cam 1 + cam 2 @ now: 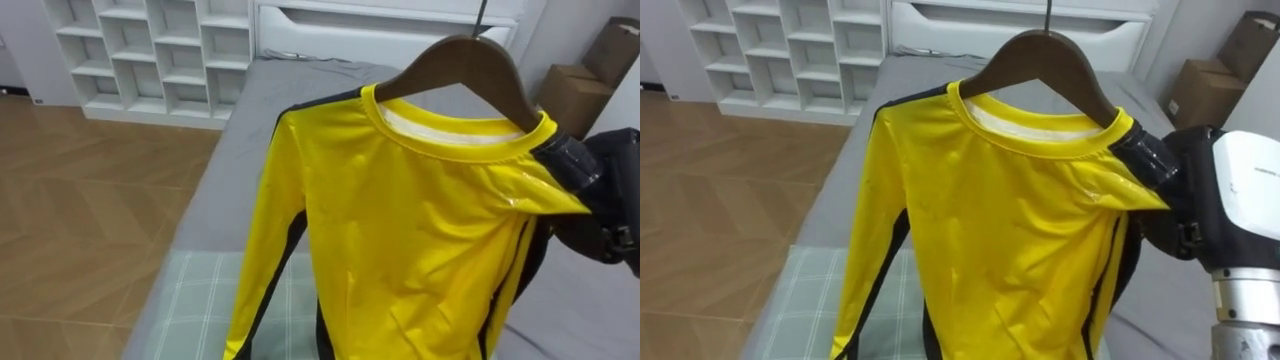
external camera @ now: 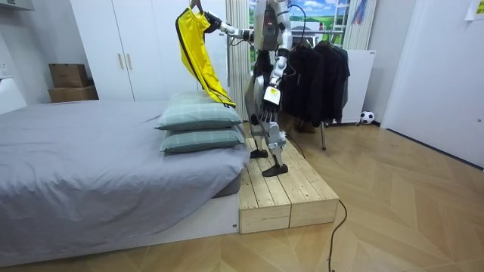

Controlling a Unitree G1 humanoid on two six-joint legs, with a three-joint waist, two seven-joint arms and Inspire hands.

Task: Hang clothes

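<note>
A yellow long-sleeved shirt (image 1: 400,230) with black side stripes hangs on a dark wooden hanger (image 1: 470,65), held up in the air over the bed. My right hand (image 1: 600,200) comes in from the right and is shut on the hanger's end through the shirt's shoulder. The hanger's thin hook points up, free of any rail. In the room view I stand on a wooden platform (image 2: 283,193) beside the bed, right arm stretched out with the shirt (image 2: 198,49) over the pillows. My left hand (image 2: 271,96) hangs by my side.
Below the shirt lies a grey bed (image 1: 230,170) with green checked pillows (image 2: 200,117). A rack of dark clothes (image 2: 318,75) stands behind me. White shelves (image 1: 150,50) and cardboard boxes (image 1: 570,95) are beyond the bed.
</note>
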